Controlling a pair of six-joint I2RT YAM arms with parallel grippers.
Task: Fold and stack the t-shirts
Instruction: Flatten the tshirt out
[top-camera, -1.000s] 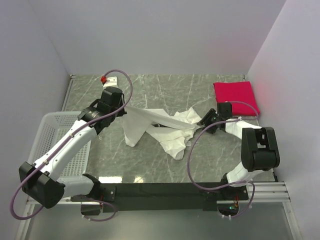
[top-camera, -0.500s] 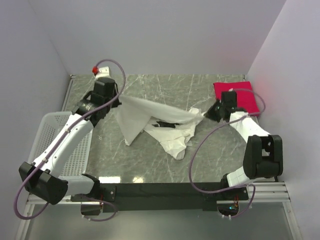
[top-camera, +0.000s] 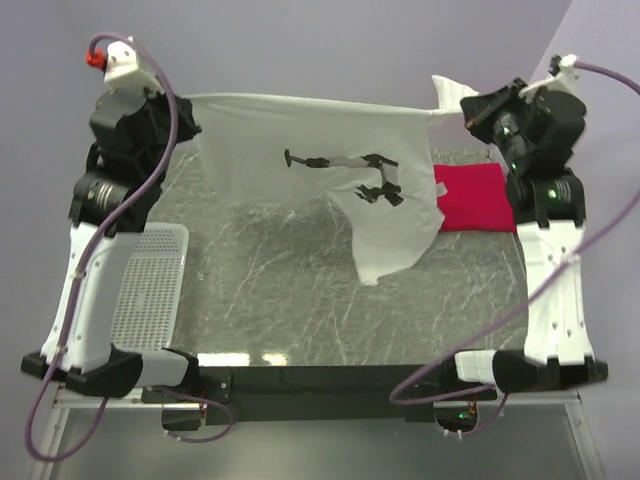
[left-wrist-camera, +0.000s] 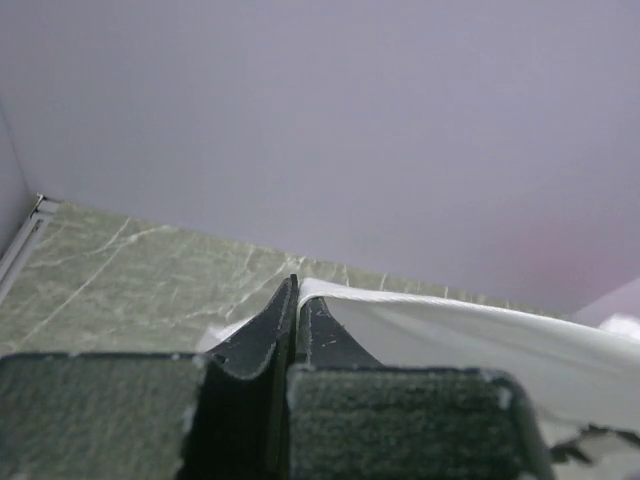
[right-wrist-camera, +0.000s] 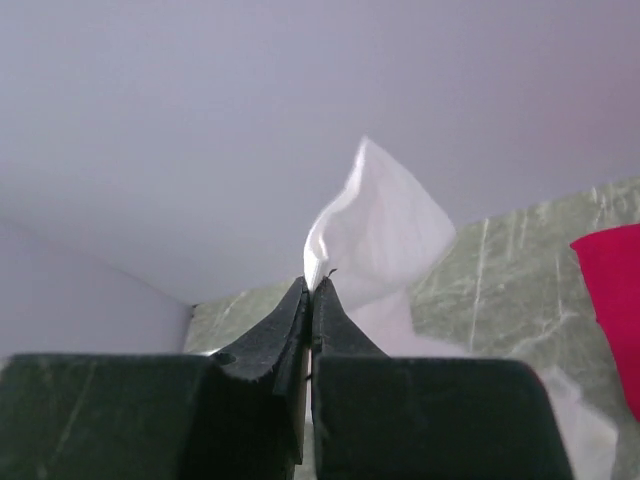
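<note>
Garment: white t-shirt, stretched in the air between both arms above the table. Its black print is too small to read. Left gripper is pinched tight on one top corner. Right gripper is pinched tight on the other, with cloth poking past its tips. Red t-shirt lies folded at far right, its left edge covered by the hanging cloth. Basket sits partly behind the left arm.

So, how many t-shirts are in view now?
2. The white t-shirt hangs stretched in the air, held between the left gripper and the right gripper. The red t-shirt lies folded on the table, far right, partly behind the white one. No other shows.
</note>
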